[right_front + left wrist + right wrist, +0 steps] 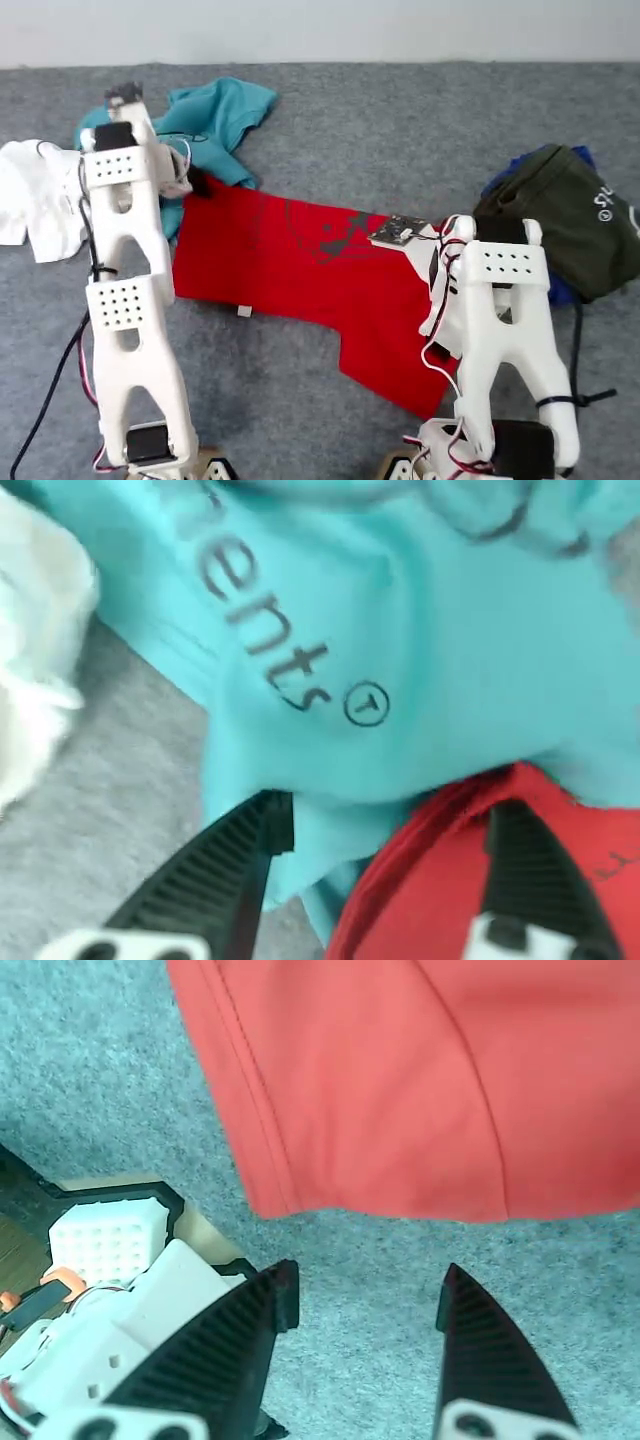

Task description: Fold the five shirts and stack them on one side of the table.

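**Q:** How does the red shirt point(290, 260) look?

**A:** It lies flat, folded in half lengthwise, on the grey desk point(400, 120) between my two arms. It has a dark print near its middle and a sleeve sticking out on my right arm's side.

**Q:** How many shirts do you count?

**A:** Five, one of each colour. A crumpled teal shirt point(215, 120) touches the red shirt's corner by my left arm. A bunched white shirt point(35, 200) sits past the teal one, away from the red. A dark green shirt point(560, 215) lies near the red shirt's other end. A blue shirt point(562, 292) is under it, with just its edges peeking out.

**Q:** And your grippers?

**A:** Two. My left gripper point(395, 820) is spread wide at that corner, with the teal cloth and the red edge between its fingers. My right gripper point(370, 1285) is spread too, over bare desk just beside the red shirt's hem, pinching nothing.
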You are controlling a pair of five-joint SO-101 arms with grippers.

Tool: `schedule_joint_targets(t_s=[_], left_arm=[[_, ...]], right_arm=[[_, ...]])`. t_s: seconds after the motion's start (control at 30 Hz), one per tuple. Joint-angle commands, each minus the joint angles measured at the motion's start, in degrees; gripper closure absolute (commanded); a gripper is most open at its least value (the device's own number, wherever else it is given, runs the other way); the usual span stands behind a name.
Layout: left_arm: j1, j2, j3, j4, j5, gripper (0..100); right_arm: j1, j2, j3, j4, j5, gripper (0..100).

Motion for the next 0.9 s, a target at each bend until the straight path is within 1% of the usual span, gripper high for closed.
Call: schedule_joint_targets(t_s=[0.0, 0.17, 0.3, 0.4, 0.47, 0.5, 0.6, 0.73, 0.87], left_arm=[[-1.3, -3.3, -4.3, 1.6, -1.4, 70], [-4.0, -5.7, -4.3, 1.6, -1.4, 70], [-6.2, -8.7, -3.8, 1.7, -1.2, 70], [-5.7, -13.6, 2.0, 1.8, -1.4, 70], [-3.8, -18.6, 9.5, 1.8, -1.5, 70], [-2.5, -21.7, 13.7, 1.8, -1.5, 70], [2.5, -32.4, 26.9, 1.7, -2.4, 70], [10.5, -47.4, 47.3, 1.6, -6.0, 71], [19.5, -60.5, 67.1, 1.4, -11.2, 73]], right_arm=[[0.6, -1.0, -1.9, 1.3, -0.8, 76.4], [0.5, -1.0, -1.8, 0.6, -5.0, 76.4], [0.6, -1.0, -0.2, -2.6, -8.2, 76.4], [0.1, -1.0, 4.4, -4.6, -8.1, 76.4], [0.0, -1.2, 7.9, -4.8, -7.7, 76.5], [0.0, -1.9, 9.8, -4.7, -6.4, 76.5], [0.1, -8.1, 15.8, -5.1, -3.0, 76.5], [0.7, -24.4, 21.7, -4.6, 0.4, 76.5], [0.6, -41.9, 29.3, -7.4, 0.4, 76.5]])
